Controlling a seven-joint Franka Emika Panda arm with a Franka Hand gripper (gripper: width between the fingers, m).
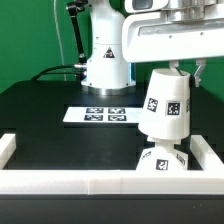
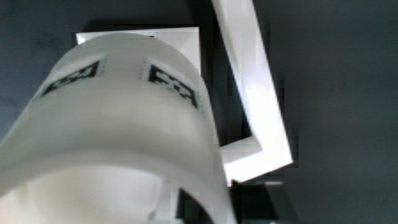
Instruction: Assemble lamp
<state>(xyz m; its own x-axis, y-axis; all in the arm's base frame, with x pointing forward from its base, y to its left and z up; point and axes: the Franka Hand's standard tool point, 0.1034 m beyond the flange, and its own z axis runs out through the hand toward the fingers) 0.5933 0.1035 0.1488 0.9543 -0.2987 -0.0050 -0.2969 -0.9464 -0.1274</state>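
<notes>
Gripper (image 1: 178, 68), closed on the top of the shade (image 1: 166, 106), holds it slightly tilted at right of centre in the exterior frame, directly above the bulb (image 1: 160, 160); recommend squaring the shade upright and lowering slowly, centred over the bulb.

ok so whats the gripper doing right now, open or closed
gripper: closed on the shade, held tilted in the air above the base.
</notes>
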